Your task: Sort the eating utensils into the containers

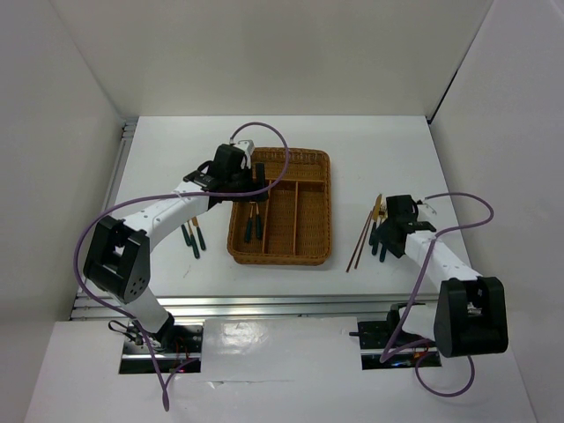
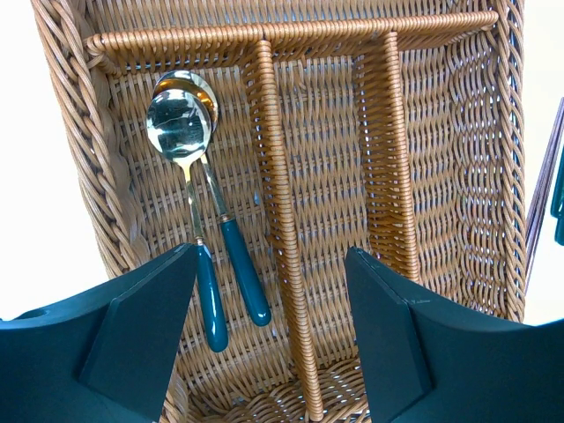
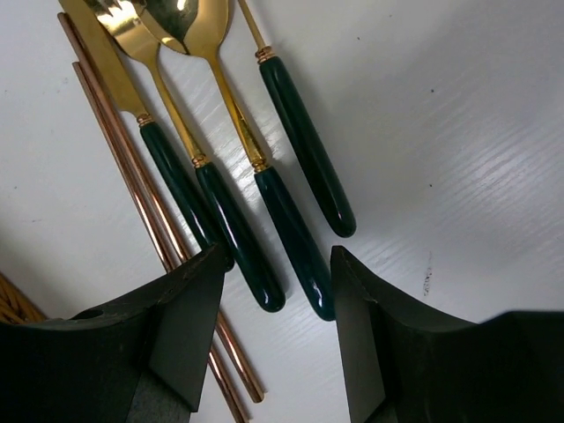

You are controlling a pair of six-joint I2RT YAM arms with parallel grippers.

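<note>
Gaping left pincer (image 2: 271,264) overhangs perhaps two spoons (image 2: 181,123).

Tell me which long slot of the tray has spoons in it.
The leftmost long slot: two spoons lie in it, while the middle and right ones show only wicker.

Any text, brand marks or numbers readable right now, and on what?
None readable. No lettering shows on the wicker tray, the spoons in it, the loose cutlery, the left gripper or the right gripper. Any marks on the arm housings are too small to tell.
</note>
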